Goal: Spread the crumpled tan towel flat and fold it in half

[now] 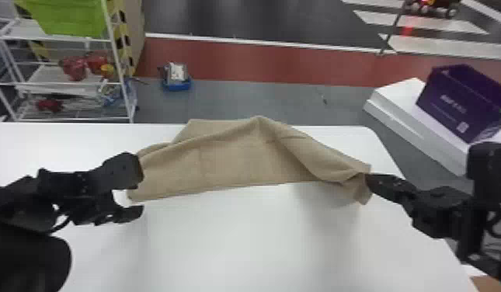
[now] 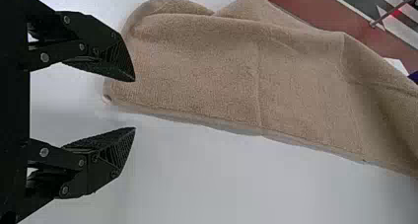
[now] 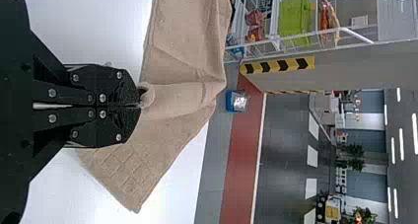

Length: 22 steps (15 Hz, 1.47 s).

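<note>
The tan towel [image 1: 237,163] lies across the far part of the white table, with a raised peak at its far edge and folds toward its right end. At its near left corner my left gripper [image 1: 134,194] stands open. In the left wrist view the left gripper [image 2: 135,104] has its fingers apart beside the towel [image 2: 207,71], its near left corner between the tips. My right gripper [image 1: 367,180] is shut on the towel's right end. Seen in the right wrist view, the right gripper [image 3: 139,105] pinches a bunched fold of the towel [image 3: 182,93], and a corner hangs beside it.
The white table [image 1: 230,240] extends in front of the towel. Behind it at left stands a wire shelf [image 1: 70,83] with a green bin [image 1: 68,17]. At the right a purple box [image 1: 461,103] rests on a white surface beyond the table's edge.
</note>
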Available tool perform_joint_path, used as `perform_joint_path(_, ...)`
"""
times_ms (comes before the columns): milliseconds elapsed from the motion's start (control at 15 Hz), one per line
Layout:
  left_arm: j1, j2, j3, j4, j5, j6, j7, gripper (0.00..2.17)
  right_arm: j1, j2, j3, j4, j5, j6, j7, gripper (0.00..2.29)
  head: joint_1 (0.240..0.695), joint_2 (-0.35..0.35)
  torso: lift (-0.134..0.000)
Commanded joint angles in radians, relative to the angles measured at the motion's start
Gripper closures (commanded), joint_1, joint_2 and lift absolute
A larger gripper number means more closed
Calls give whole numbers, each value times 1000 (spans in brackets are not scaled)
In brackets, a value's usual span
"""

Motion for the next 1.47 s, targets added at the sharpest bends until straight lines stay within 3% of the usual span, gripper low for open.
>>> perform_joint_path(0, -4, -3, -2, 7, -1, 0, 5, 640, 5, 0, -4, -6, -2, 1, 1, 1767, 695, -168, -123)
perform_joint_path(267, -24, -6, 1, 38, -24, 0, 42, 721, 14, 0, -16, -14, -19, 1, 1, 1767, 695, -167, -123)
perform_joint_path(1133, -36, -8, 5, 70, -61, 43, 33, 731, 39, 2, -48, -55, -50, 13, 12, 1767, 695, -144, -123)
perform_joint_path(1267, -45, -12, -1, 79, -78, 101, 31, 1369, 51, 3, -53, -66, -57, 13, 12, 1767, 695, -143, -123)
perform_joint_path(1400, -48, -12, -4, 84, -81, 113, 27, 1393, 57, 5, -57, -71, -57, 13, 14, 1767, 695, -140, -123)
